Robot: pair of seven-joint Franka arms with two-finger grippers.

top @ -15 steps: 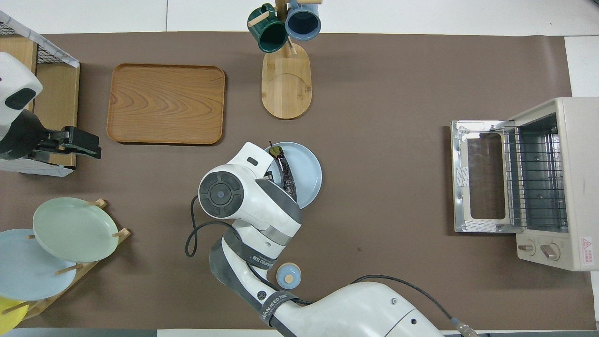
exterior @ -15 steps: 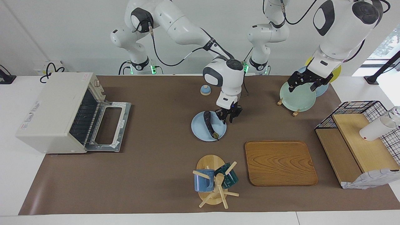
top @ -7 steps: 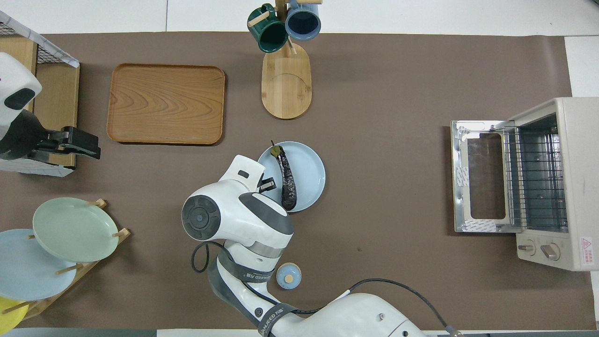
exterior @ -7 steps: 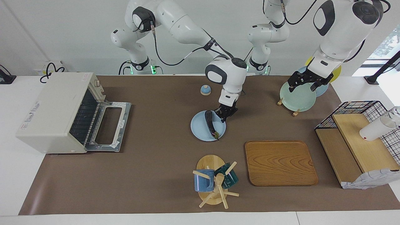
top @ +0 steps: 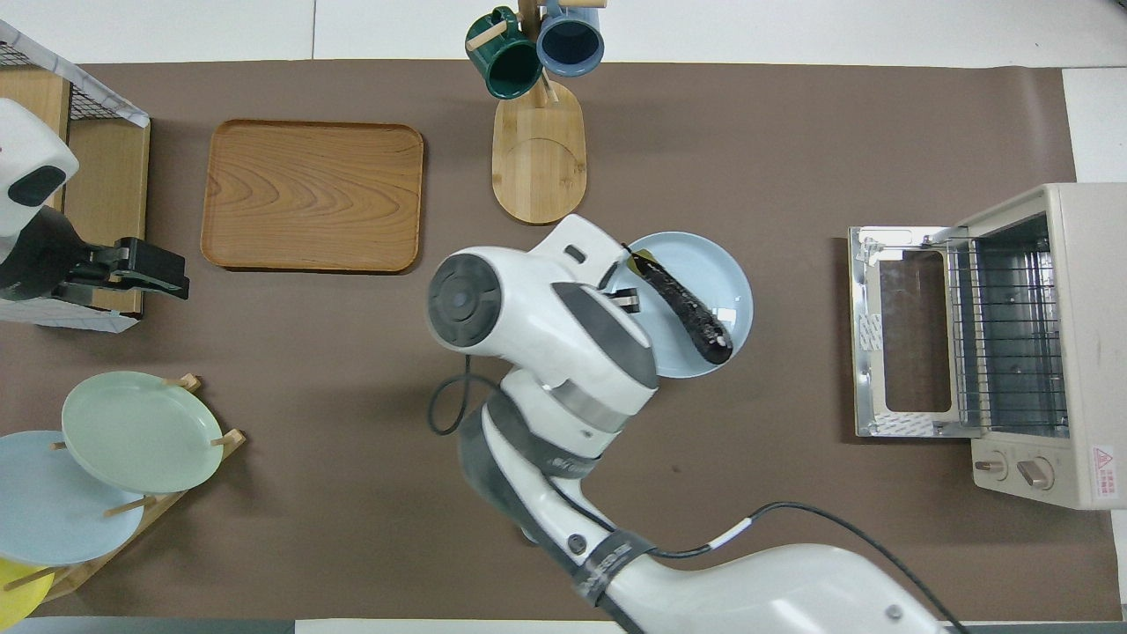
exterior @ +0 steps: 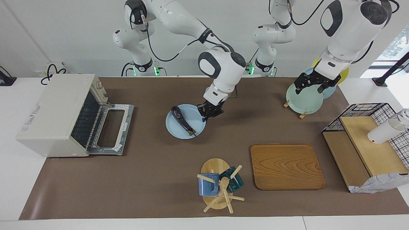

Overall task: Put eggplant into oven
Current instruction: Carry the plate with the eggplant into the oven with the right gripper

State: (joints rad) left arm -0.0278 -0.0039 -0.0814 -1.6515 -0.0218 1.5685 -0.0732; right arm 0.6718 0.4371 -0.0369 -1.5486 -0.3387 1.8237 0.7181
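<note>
The dark purple eggplant (exterior: 182, 120) lies across a light blue plate (exterior: 174, 128). My right gripper (exterior: 209, 112) is shut on the plate's rim at the side away from the oven and holds the plate a little above the brown mat. The off-white oven (exterior: 54, 115) stands at the right arm's end of the table with its door (exterior: 111, 127) dropped open and the wire rack showing. From overhead the eggplant (top: 682, 304) rests on the plate (top: 704, 255), between my right gripper (top: 621, 299) and the oven (top: 1057, 343). My left gripper (exterior: 314, 85) waits open beside the plate rack.
A mug tree (exterior: 220, 185) with two mugs and a wooden tray (exterior: 286, 166) lie farther from the robots. A plate rack (exterior: 303, 99) holds several plates, and a wire-and-wood rack (exterior: 364, 140) stands at the left arm's end.
My right gripper has closed on the plate's rim, lifted it and carried it with the eggplant toward the oven. The eggplant has turned with the plate. The left arm has not moved.
</note>
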